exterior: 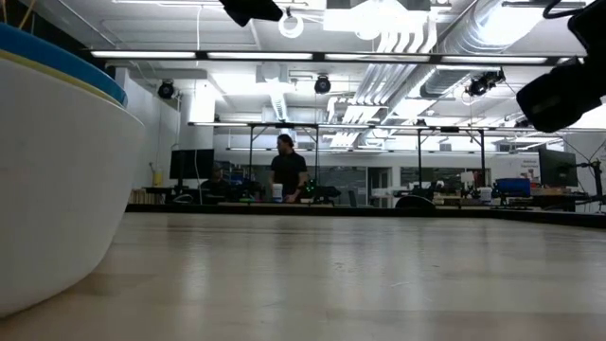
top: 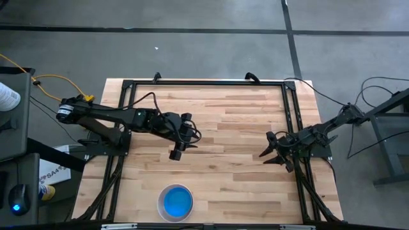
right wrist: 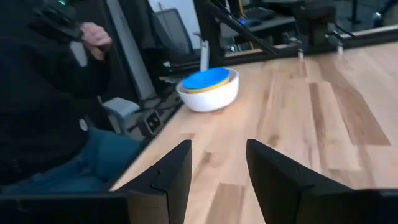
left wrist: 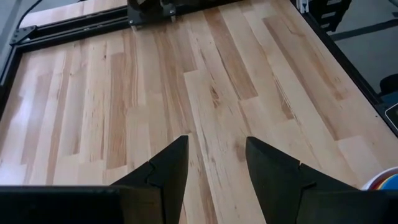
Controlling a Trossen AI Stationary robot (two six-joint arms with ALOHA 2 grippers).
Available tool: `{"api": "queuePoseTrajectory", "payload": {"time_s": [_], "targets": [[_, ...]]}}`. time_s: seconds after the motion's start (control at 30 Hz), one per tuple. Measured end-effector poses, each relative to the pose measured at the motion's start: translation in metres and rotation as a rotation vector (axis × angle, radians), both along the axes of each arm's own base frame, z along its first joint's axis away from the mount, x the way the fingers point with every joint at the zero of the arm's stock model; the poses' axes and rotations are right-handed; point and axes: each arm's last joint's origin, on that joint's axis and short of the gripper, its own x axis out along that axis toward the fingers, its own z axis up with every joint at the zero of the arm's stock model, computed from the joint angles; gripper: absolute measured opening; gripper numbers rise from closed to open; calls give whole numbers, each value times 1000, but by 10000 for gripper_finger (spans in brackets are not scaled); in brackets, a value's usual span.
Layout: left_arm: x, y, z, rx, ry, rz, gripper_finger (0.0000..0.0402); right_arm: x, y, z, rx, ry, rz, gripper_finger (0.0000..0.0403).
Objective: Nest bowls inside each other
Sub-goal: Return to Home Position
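Nesting looks complete, so the step in hand is judged to be the arms' retreat to rest; that calls only for folding away without brushing the stack (top: 175, 202). One stack stands on the surface (top: 243, 121), and four bowls show in it: the blue bowl (top: 175, 203) on top, the yellow and red bowls as rims beneath, the white bowl (top: 160, 203) outermost; any others inside are hidden. Two hands: the left hand (left wrist: 216, 144) is near the stack, farther up the surface, and the right hand (right wrist: 217, 148) is well apart to the stack's right. Both have fingers apart, holding nothing

We record a pale butcher-block table (top: 243, 128). A grey floor (top: 192, 51) carries dark tape lines at twelve o'clock. Beyond are strip lights (exterior: 265, 55), white ceiling ducts (exterior: 407, 38), long workbenches (exterior: 379, 203) and one standing person (exterior: 287, 169).
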Motion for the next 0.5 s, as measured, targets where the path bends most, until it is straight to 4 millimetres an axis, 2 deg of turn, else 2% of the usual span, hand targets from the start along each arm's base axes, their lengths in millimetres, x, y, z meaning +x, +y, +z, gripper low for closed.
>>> {"api": "queuePoseTrajectory", "payload": {"time_s": [0.5], "targets": [[0, -1, 0, -28, 3, -32, 159, -5, -1, 4, -6, -66, 56, 146]]}}
